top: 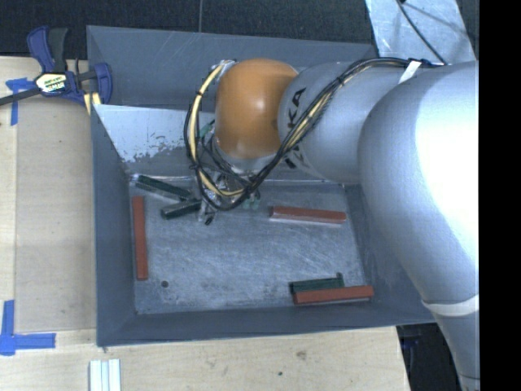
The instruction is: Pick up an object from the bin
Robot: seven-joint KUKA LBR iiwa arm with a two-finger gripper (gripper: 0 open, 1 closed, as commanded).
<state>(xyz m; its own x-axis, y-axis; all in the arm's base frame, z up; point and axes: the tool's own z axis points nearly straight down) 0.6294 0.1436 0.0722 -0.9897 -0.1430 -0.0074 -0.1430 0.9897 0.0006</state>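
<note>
Hanging low over the upper-left floor of the bin (114, 300) in the camera view, the claw (210, 208) sits under the orange wrist cover (252, 108) and cables (194, 129); I cannot tell whether it is open or holds anything. The dark stick (181, 211) lies just to its left, long axis roughly left to right, with a second dark stick (163, 187) behind it. A reddish bar (308, 215) lies apart on the right.

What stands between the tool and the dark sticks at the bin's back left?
Nothing visible does. The tool is right at the end of the lower dark stick; the upper dark stick lies beside it, not in between.
</note>
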